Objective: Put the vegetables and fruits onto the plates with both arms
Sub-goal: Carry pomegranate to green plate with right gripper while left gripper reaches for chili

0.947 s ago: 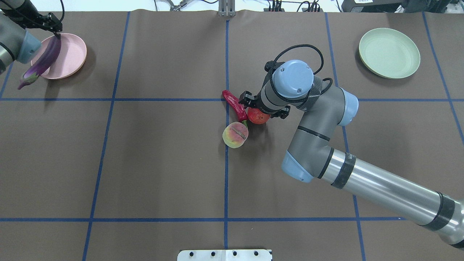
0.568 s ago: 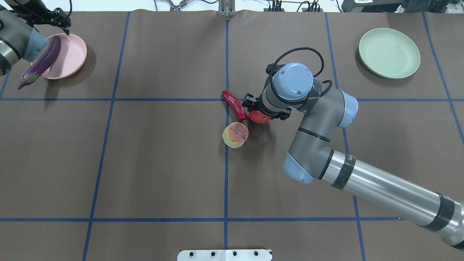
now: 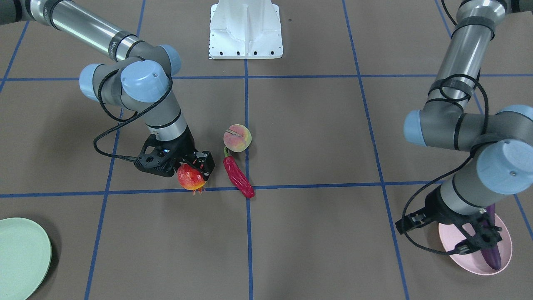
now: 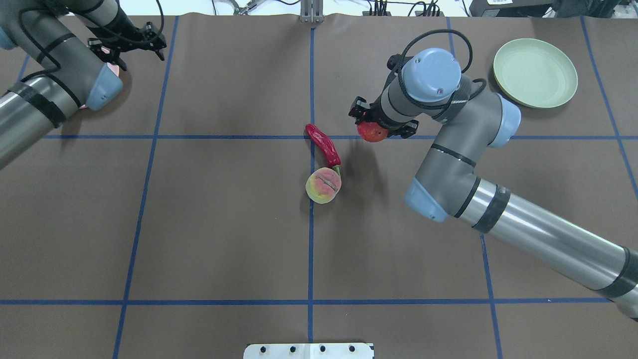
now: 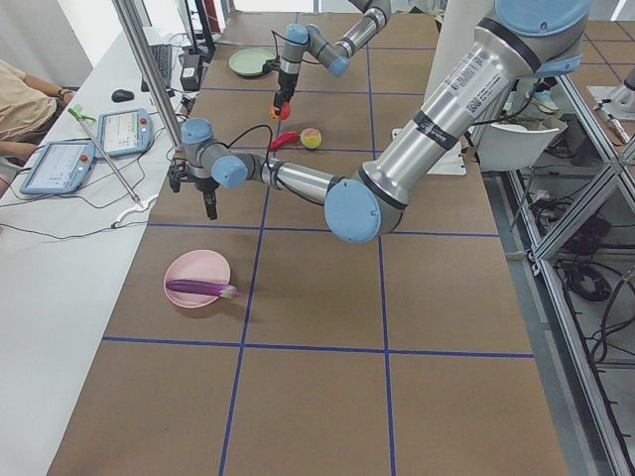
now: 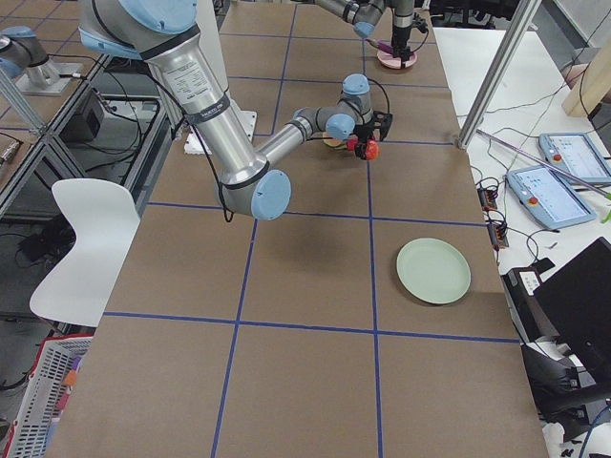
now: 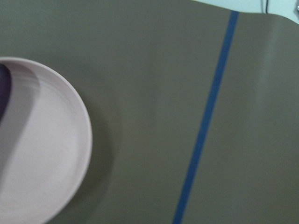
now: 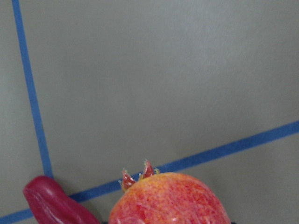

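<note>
My right gripper (image 4: 379,127) is shut on the red-orange pomegranate (image 4: 373,132), held just above the table beside the blue line; its crown shows in the right wrist view (image 8: 140,170). The red chili (image 4: 324,145) and the peach (image 4: 323,185) lie together at the table's centre. The purple eggplant (image 5: 201,289) lies in the pink plate (image 5: 184,270) at the far left. My left gripper (image 4: 124,47) hangs open beside that plate with nothing in it. The mint green plate (image 4: 536,73) sits at the far right with nothing on it.
Blue tape lines divide the brown table. The white robot base (image 3: 245,29) stands at the near middle edge. In the exterior left view a side desk holds tablets (image 5: 119,129), with a person (image 5: 25,99) seated there and a metal pole (image 5: 149,69) standing by the table.
The right gripper has lifted the pomegranate away from the chili and carried it up and right. The left gripper has moved right, off the pink plate.
</note>
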`<state>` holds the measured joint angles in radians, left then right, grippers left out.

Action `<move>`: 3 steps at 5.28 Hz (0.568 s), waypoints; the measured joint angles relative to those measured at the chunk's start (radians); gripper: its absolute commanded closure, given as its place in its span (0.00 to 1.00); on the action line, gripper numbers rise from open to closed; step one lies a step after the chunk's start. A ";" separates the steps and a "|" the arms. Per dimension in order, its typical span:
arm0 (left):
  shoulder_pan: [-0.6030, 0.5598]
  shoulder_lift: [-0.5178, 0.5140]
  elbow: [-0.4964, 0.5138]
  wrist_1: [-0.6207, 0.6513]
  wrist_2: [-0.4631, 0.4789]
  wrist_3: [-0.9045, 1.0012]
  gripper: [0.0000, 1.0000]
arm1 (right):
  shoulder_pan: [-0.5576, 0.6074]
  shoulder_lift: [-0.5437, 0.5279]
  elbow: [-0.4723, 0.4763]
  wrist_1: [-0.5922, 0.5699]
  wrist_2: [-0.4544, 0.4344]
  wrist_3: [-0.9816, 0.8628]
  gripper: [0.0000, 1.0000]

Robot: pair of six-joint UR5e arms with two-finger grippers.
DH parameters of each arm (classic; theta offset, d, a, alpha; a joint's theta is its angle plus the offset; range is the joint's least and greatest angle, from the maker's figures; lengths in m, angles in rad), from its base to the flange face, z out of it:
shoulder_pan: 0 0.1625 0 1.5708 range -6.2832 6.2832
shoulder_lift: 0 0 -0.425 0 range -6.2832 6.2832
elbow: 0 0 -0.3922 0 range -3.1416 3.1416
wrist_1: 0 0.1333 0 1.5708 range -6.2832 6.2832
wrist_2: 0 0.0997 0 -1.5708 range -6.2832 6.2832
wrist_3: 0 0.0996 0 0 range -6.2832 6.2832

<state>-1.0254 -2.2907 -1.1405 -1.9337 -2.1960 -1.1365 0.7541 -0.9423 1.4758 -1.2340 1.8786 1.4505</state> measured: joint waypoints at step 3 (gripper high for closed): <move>0.283 -0.125 -0.129 0.000 0.050 -0.486 0.00 | 0.284 -0.081 -0.138 -0.002 0.011 -0.309 1.00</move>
<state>-0.7424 -2.4153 -1.2700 -1.9334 -2.1464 -1.6222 1.0379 -1.0234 1.3379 -1.2356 1.8898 1.1417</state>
